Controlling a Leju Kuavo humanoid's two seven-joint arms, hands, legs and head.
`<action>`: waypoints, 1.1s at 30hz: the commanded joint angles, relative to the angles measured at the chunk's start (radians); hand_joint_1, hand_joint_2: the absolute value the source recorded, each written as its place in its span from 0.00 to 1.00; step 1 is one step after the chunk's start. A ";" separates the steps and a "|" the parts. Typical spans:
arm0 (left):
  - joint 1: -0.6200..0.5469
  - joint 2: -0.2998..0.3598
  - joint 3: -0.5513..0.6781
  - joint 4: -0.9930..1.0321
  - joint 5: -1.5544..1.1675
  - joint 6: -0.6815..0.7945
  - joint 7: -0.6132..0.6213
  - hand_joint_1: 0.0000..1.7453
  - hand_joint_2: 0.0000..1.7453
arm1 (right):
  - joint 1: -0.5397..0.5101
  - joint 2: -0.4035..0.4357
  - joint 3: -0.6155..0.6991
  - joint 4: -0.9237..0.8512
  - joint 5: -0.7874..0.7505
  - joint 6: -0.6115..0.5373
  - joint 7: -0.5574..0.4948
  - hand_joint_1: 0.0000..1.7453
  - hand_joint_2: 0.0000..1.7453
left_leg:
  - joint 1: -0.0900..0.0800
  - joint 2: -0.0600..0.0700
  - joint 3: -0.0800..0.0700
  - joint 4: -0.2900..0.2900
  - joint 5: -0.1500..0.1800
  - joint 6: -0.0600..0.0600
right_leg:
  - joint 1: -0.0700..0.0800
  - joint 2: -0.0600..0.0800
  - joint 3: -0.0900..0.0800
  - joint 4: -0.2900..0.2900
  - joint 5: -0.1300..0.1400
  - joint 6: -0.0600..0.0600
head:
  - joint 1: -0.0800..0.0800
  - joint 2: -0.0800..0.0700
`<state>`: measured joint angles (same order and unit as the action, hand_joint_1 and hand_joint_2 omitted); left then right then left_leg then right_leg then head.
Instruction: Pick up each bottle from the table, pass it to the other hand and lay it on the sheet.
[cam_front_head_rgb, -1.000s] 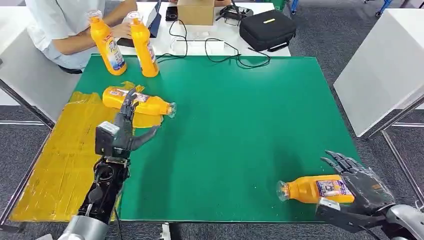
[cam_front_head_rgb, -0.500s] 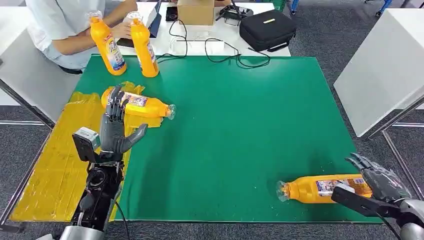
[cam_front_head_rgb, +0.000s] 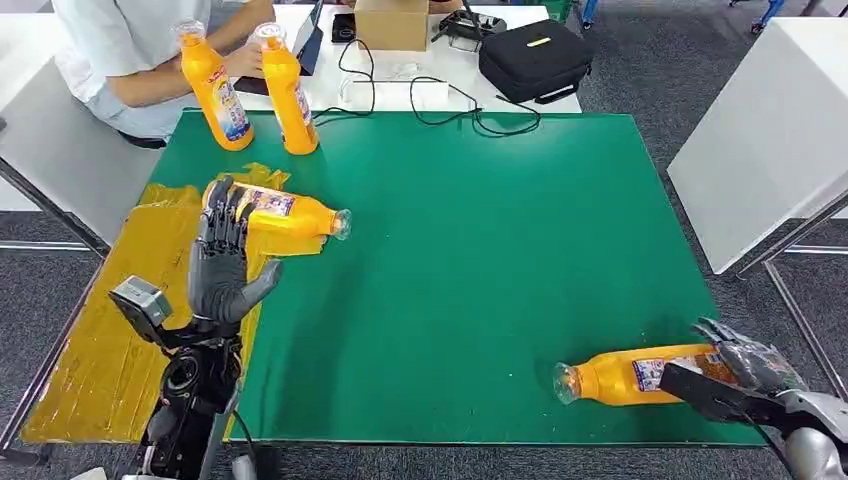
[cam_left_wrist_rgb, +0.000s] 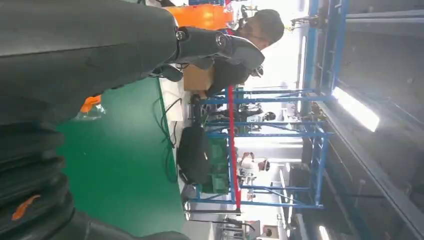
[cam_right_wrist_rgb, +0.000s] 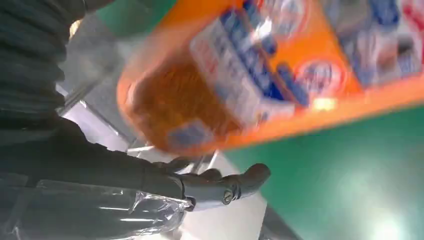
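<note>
Bottle, near edge (cam_front_head_rgb: 640, 376): orange, lying on its side on the green table (cam_front_head_rgb: 480, 250) by the front right corner, clear cap end toward the table's middle; base end at the right hand. The right wrist view shows its label blurred, close up (cam_right_wrist_rgb: 280, 75).
Right hand (cam_front_head_rgb: 745, 375): at the bottle's base end, fingers over it; whether they clamp it cannot be told.
Bottle, on sheet (cam_front_head_rgb: 285, 212): lying on its side, body on the yellow sheet (cam_front_head_rgb: 130, 300), cap end out over the green.
Left hand (cam_front_head_rgb: 222, 262): raised, palm forward and down, fingers apart and straight, holding nothing (its fingertips overlap the lying bottle in the head view).
Bottles, upright: two, at the far left edge (cam_front_head_rgb: 213, 88) (cam_front_head_rgb: 286, 92), just beside a seated person (cam_front_head_rgb: 130, 50).
Beyond the table: black case (cam_front_head_rgb: 535, 58), cardboard box (cam_front_head_rgb: 392, 22), cables (cam_front_head_rgb: 430, 100).
</note>
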<state>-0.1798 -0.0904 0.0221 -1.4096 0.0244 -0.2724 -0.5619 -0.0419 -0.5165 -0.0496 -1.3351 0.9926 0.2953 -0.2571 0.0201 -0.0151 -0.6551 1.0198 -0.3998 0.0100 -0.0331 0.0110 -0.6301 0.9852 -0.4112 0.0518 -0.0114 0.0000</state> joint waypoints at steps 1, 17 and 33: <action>0.009 0.005 -0.012 -0.015 -0.006 0.009 0.008 0.00 1.00 | -0.109 0.059 0.124 0.242 -0.001 0.024 0.013 0.00 1.00 | 0.002 0.003 0.008 -0.001 -0.003 0.000 | 0.002 0.001 0.008 -0.003 -0.001 -0.004 | 0.000 0.000; 0.025 -0.008 -0.029 -0.052 -0.016 0.018 0.006 0.00 1.00 | -0.111 0.156 0.135 0.321 -0.001 -0.066 0.001 1.00 1.00 | 0.003 0.004 0.013 -0.002 -0.002 0.000 | 0.004 0.001 0.012 -0.004 0.000 -0.004 | 0.000 0.000; 0.137 -0.038 -0.008 -0.177 -0.025 0.031 0.013 0.00 1.00 | -0.048 0.361 -0.044 0.109 -0.073 -0.295 -0.064 1.00 1.00 | 0.003 0.010 0.021 -0.002 -0.006 -0.001 | 0.004 0.008 0.017 -0.003 -0.001 -0.004 | 0.000 0.000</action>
<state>-0.0987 -0.1034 0.0027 -1.5370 0.0259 -0.2625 -0.5554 -0.0918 -0.3495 0.0118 -1.2146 1.0003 0.1294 -0.2666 0.0222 -0.0059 -0.6362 1.0194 -0.4049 0.0084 -0.0304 0.0189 -0.6155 0.9845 -0.4123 0.0508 -0.0118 0.0000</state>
